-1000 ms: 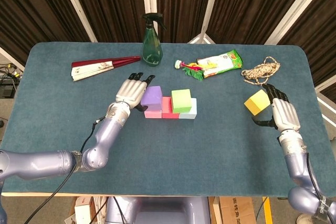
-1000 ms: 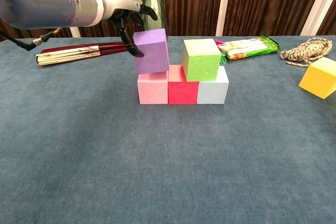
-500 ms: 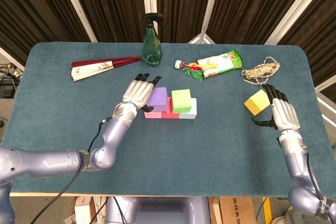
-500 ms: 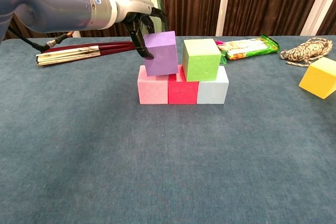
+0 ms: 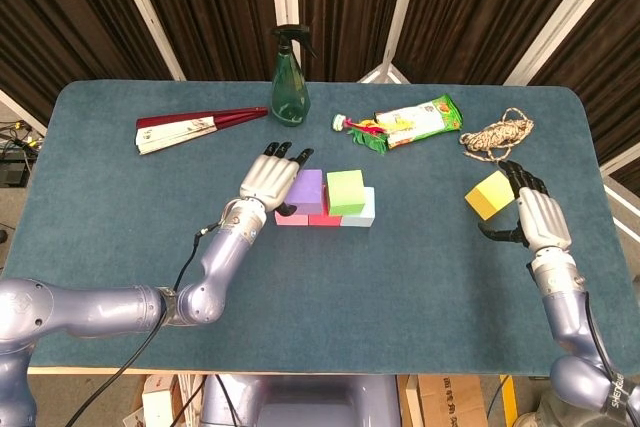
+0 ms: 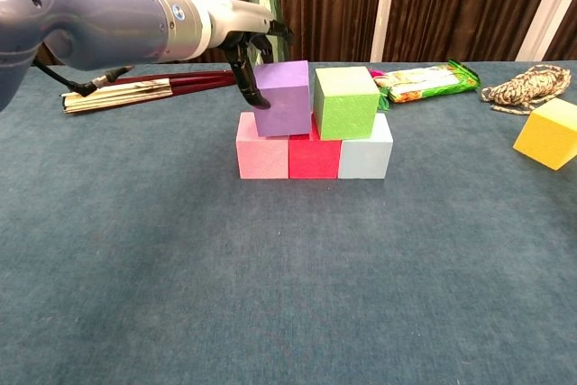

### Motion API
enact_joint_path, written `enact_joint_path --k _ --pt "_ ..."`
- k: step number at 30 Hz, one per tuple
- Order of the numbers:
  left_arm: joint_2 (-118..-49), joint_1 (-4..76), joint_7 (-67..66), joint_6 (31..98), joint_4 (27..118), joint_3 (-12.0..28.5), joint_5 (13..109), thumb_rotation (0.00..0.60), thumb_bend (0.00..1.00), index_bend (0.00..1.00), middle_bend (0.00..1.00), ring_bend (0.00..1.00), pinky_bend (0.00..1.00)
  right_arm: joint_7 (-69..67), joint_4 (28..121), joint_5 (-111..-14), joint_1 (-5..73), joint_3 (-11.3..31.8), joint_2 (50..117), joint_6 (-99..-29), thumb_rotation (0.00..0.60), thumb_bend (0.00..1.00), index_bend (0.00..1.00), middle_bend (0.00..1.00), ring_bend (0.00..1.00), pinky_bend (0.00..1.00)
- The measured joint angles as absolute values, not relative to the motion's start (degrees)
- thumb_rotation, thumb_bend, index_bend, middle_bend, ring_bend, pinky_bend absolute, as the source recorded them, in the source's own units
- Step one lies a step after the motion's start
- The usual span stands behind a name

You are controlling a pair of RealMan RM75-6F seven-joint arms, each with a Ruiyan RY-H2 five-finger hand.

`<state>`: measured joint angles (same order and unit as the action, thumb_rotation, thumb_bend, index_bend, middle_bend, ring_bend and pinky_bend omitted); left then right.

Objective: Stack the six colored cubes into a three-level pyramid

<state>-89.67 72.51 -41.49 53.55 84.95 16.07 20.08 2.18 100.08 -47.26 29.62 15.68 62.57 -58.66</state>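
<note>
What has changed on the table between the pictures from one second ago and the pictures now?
The left hand, holding the purple foam cube, carried it to the right and straightened it, so it now sits over the seam of the pink cube and the red cube, beside the green cube. The right hand by the yellow cube stayed as it was.

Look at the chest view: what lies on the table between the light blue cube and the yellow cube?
Nothing. In the chest view, only bare blue table runs from the light blue cube to the yellow cube.
</note>
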Motion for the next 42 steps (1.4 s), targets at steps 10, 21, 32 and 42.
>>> enact_joint_path --k 10,21,32,42 --pt "-90.5 72.8 -40.7 53.7 83.7 16.2 20.5 0.600 0.36 0.01 0.37 0.04 0.02 2.2 99.9 -47.2 29.6 15.6 62.7 -58.4 0.600 0.27 0.00 0.00 0.00 0.01" --pt "-91.3 73.2 -40.4 53.4 82.9 16.0 20.4 0.600 0.36 0.01 0.37 0.04 0.02 2.1 99.8 -46.9 29.6 15.7 62.7 -58.2 0.600 0.27 0.00 0.00 0.00 0.01" --pt "-91.7 73.4 -40.4 53.2 82.3 15.7 19.9 0.600 0.36 0.01 0.37 0.04 0.02 2.1 99.8 -46.8 29.6 15.7 62.7 -57.9 0.600 0.27 0.00 0.00 0.00 0.01" --pt "-92.0 73.5 -40.6 53.3 82.0 15.6 19.5 0.600 0.36 0.01 0.34 0.04 0.02 2.0 99.6 -46.8 29.6 15.7 62.7 -57.8 0.600 0.27 0.00 0.00 0.00 0.01"
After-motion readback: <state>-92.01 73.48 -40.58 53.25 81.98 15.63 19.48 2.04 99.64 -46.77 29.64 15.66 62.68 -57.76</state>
